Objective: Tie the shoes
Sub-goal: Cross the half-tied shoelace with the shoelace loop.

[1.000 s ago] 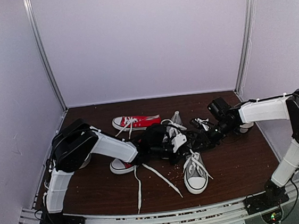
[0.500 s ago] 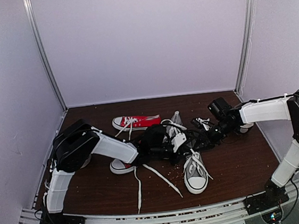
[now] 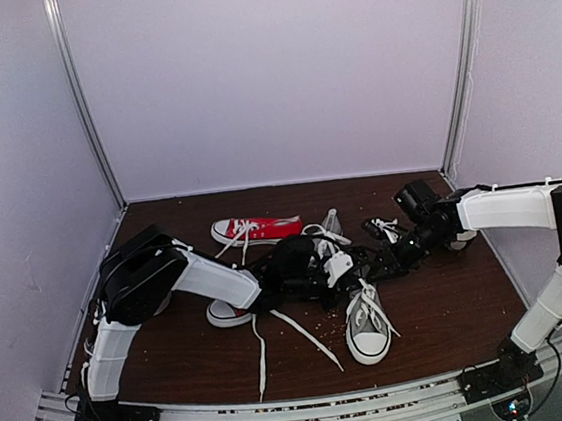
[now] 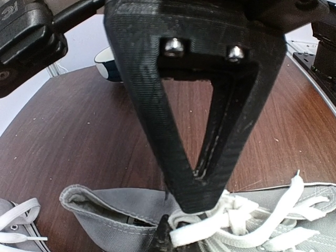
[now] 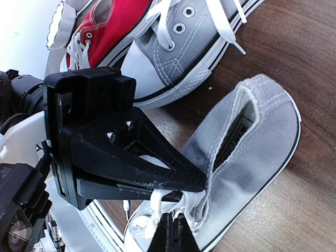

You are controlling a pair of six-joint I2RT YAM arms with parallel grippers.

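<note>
A grey shoe (image 3: pixel 367 330) lies near the front edge with its toe towards me, and it also fills the lower part of the left wrist view (image 4: pixel 105 210) and the right wrist view (image 5: pixel 252 152). Both grippers meet over its white lace (image 4: pixel 231 223) by the tongue. My left gripper (image 3: pixel 361 270) (image 4: pixel 197 202) is shut, its tip pinching the lace. My right gripper (image 3: pixel 376 269) (image 5: pixel 173 231) is shut on a lace loop (image 5: pixel 157 202) right beside it. The second grey shoe (image 3: pixel 329 228) (image 5: pixel 178 58) lies farther back.
One red sneaker (image 3: pixel 253 230) (image 5: pixel 110 26) lies at the back, another red sneaker (image 3: pixel 230 313) under my left forearm. Loose white laces (image 3: pixel 304 334) trail towards the front rail (image 3: pixel 302 409). A dark-and-white object (image 4: pixel 107 60) sits under the right arm. Crumbs dot the brown table (image 3: pixel 442 304).
My right gripper has closed on the lace and its arm has drawn slightly back to the right. The left gripper stays shut in the same place.
</note>
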